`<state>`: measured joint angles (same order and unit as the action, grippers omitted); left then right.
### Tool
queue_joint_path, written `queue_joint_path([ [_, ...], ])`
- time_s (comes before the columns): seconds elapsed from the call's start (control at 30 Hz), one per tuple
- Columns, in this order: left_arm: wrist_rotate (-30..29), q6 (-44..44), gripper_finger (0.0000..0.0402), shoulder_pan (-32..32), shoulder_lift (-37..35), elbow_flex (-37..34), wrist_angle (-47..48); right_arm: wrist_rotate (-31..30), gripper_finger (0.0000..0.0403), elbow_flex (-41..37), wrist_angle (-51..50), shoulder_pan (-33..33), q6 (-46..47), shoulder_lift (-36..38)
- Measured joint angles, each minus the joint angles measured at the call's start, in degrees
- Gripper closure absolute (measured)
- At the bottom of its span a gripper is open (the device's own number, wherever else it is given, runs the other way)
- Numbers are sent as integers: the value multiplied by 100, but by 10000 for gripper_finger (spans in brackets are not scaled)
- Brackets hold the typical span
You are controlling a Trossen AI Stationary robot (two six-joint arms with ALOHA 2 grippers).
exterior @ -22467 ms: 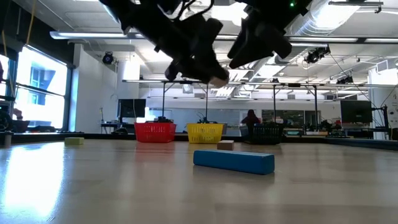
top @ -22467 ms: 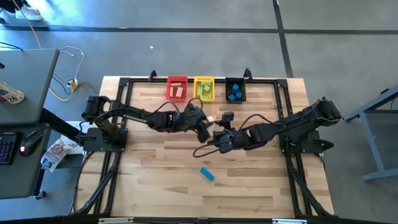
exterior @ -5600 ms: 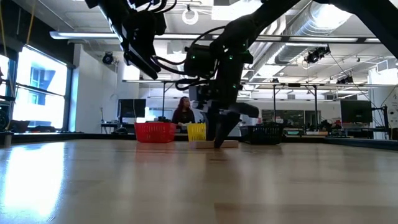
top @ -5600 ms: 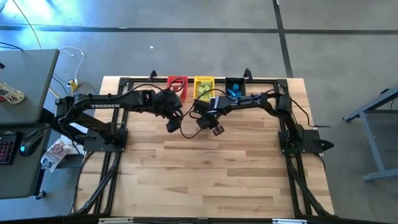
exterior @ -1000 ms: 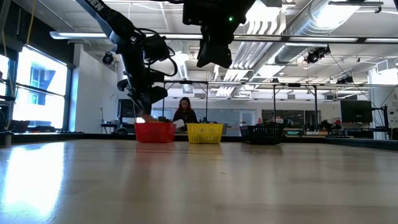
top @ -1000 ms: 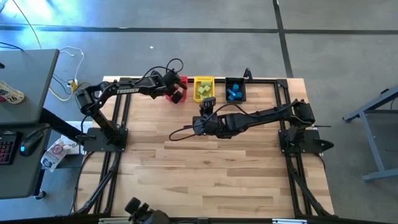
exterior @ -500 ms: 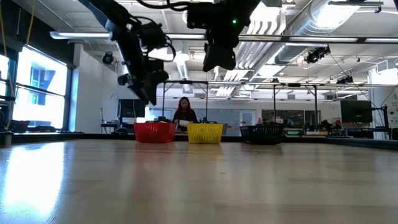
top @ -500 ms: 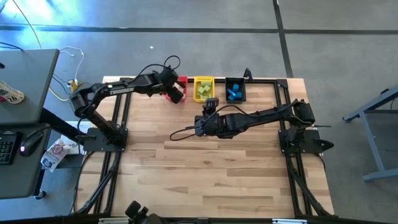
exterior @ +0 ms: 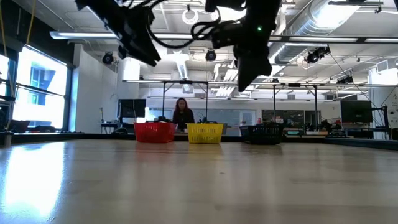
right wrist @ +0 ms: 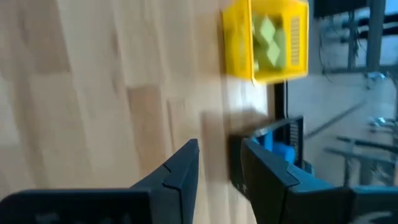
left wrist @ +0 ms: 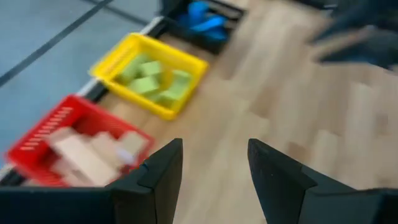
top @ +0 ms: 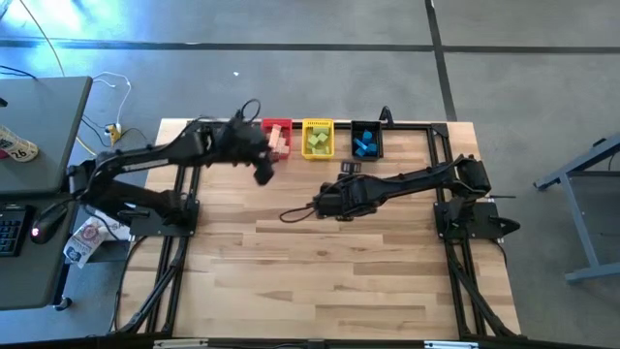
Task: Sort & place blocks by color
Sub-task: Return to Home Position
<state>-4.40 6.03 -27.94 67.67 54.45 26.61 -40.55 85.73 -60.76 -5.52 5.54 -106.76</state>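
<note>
Tabletop (top: 320,276) bins (left wrist: 163,111) hold blocks (left wrist: 147,84) lying jumbled, axes mixed; both jaws parted, empty.

Three bins stand in a row at the far edge of the wood-plank table (top: 320,281): red bin (exterior: 154,132), yellow bin (exterior: 204,132), black bin (exterior: 265,133). A grey desk (top: 39,116) with keyboard (top: 8,233) stands off the table's left side. One person (exterior: 182,112) is beyond the bins.
</note>
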Motion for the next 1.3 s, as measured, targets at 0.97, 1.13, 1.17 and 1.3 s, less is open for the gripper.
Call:
queue_joint_path([
  [0.97,225,580,234,1761,-3964,-4018,-2992,322,295,-4891,2492,-24,1286,5618],
  [1.13,225,496,234,1761,-4548,-4328,-2988,1016,295,-5694,3810,-24,600,6973],
  [1.17,225,448,234,1761,-4665,-4380,-2986,1153,295,-5816,3955,-24,493,7232],
  [1.3,225,368,234,1761,-5125,-4535,-2888,1641,295,-6182,4180,-24,304,8251],
])
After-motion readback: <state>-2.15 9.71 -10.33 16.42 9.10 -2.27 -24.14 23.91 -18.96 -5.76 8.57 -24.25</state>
